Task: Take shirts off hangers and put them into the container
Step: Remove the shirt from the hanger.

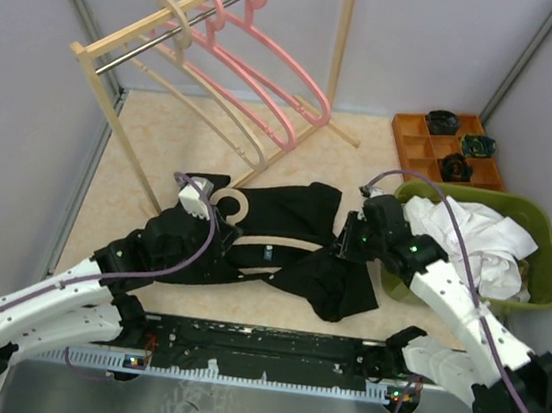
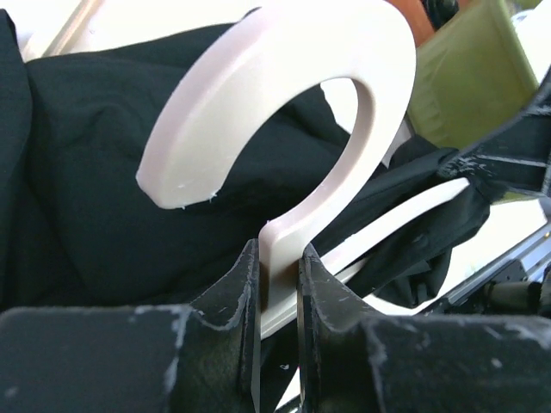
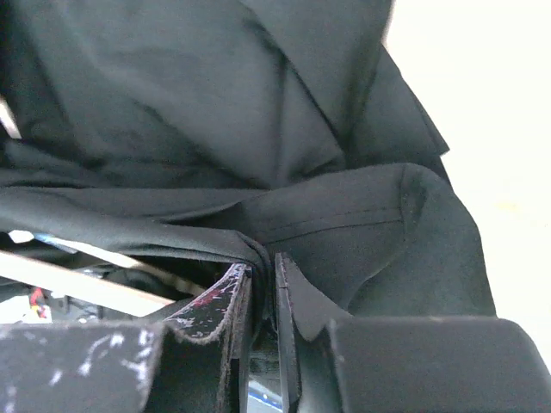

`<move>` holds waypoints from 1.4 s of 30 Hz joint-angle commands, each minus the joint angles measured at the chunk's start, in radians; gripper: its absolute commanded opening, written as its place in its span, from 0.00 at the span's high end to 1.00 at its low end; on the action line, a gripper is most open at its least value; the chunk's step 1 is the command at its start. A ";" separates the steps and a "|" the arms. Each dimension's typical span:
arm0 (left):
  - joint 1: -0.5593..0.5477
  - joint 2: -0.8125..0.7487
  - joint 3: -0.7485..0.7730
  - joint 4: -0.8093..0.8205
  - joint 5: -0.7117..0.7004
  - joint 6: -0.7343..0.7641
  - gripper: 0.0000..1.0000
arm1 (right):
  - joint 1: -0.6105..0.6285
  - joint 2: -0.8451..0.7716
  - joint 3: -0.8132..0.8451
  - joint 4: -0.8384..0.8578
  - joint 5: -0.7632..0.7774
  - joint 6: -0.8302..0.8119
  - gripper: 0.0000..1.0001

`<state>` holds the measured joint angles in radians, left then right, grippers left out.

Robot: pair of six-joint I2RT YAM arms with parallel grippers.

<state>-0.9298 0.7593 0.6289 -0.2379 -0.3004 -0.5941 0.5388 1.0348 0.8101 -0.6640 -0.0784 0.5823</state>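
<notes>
A black shirt [image 1: 292,239] lies spread on the table with a pale beige hanger [image 1: 231,204] still inside it. My left gripper [image 1: 199,200] is shut on that hanger's neck, just below the hook [image 2: 284,95], with the black cloth [image 2: 103,172] behind it. At the shirt's right edge my right gripper [image 1: 353,238] is shut on a fold of the black fabric [image 3: 215,103]. The olive-green container [image 1: 541,259] at the right holds crumpled white shirts [image 1: 473,241]. Two pink hangers [image 1: 263,64] and a beige one [image 1: 187,29] hang bare on the rack.
A wooden rack with a metal bar [image 1: 116,116] stands at the back left, its leg slanting toward the shirt. An orange compartment tray [image 1: 410,142] with dark items sits behind the container. Grey walls close in both sides.
</notes>
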 commanded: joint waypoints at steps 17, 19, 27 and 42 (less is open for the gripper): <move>0.011 -0.170 -0.019 0.033 -0.209 -0.161 1.00 | -0.025 -0.325 -0.118 0.122 -0.163 -0.067 0.52; 0.010 -0.165 -0.026 0.064 -0.160 -0.104 1.00 | -0.025 -0.320 -0.059 0.090 -0.143 -0.090 0.39; 0.011 -0.125 -0.031 0.159 0.050 0.009 1.00 | -0.025 -0.368 0.005 0.150 -0.265 -0.299 0.02; 0.011 -0.155 -0.039 0.139 -0.028 0.007 0.77 | -0.025 -0.273 0.058 0.089 -0.419 -0.284 1.00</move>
<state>-0.9199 0.6353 0.5873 -0.1154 -0.2508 -0.5571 0.5259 0.8295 0.8379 -0.5606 -0.6048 0.2649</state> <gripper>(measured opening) 0.214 0.071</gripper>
